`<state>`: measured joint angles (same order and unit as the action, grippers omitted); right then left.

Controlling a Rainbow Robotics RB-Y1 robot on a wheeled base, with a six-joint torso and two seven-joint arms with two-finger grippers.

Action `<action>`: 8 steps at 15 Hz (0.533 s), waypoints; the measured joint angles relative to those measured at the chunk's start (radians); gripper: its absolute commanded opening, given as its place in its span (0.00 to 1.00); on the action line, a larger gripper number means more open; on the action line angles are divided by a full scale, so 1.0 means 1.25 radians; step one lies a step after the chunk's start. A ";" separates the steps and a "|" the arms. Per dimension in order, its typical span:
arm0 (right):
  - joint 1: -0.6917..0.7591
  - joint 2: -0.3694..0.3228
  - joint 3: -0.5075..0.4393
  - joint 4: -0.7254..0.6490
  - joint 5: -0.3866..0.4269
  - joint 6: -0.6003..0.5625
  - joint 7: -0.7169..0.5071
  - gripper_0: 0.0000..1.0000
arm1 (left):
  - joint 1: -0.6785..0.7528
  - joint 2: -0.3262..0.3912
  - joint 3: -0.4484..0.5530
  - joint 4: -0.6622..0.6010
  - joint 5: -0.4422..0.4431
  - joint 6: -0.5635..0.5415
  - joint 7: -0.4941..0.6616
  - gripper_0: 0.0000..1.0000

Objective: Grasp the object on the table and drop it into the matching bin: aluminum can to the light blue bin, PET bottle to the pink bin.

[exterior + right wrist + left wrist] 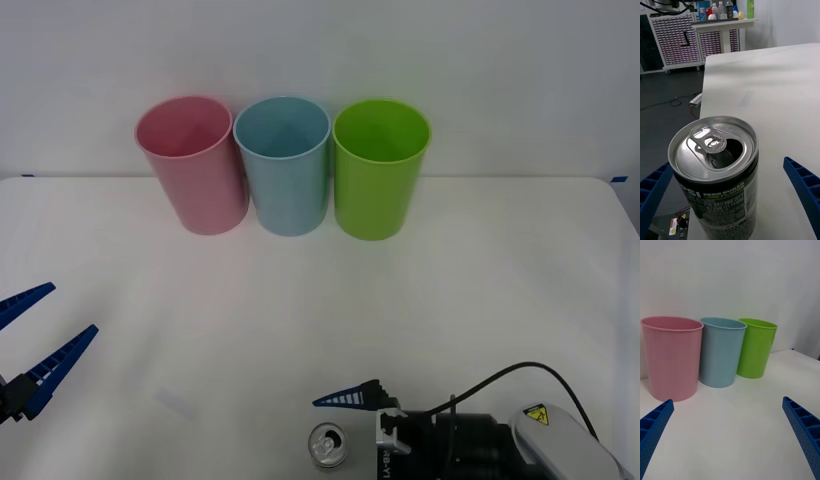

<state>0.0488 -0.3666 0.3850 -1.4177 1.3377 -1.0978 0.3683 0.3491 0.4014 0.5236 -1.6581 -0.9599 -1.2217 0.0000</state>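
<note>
Three cups stand in a row at the upper middle of the front view: the pink bin (pixel 191 165) on the left, the light blue bin (pixel 286 165) touching it in the middle, and a lime green cup (pixel 378 168) on the right. They sit at the far side of the table (pixel 320 300), mouths up and open, presumably so that something can be dropped in from above.

The aluminum can (pixel 328 444) stands upright at the bottom centre of the front view, near the table's front edge and well apart from the bins. The right gripper (pixel 728 195) is at the can's level, spread wide, with one blue finger on each side of the dark body; neither finger seems to touch it yet. That straddling pose looks like the set-up for a side pinch, low enough to hold the can below its silver rim. The can's tab opening is already punched, so it is likely light and easy to tip if one finger arrives first.

The left gripper (pixel 32 345) hangs at the lower left of the front view, spread apart and holding nothing, facing the cups and apparently waiting.
</note>
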 measured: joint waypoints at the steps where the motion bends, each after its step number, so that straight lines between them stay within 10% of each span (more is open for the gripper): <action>1: 0.001 0.000 0.000 0.000 0.000 0.000 0.003 0.00 | 0.000 0.000 0.000 0.000 0.000 0.000 0.000 1.00; 8: -0.001 0.000 0.000 -0.001 0.000 0.013 0.023 0.00 | 0.000 0.000 0.000 0.000 0.000 0.000 0.000 1.00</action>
<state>0.0476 -0.3666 0.3847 -1.4186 1.3374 -1.0814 0.3973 0.3491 0.4014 0.5236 -1.6581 -0.9599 -1.2217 0.0000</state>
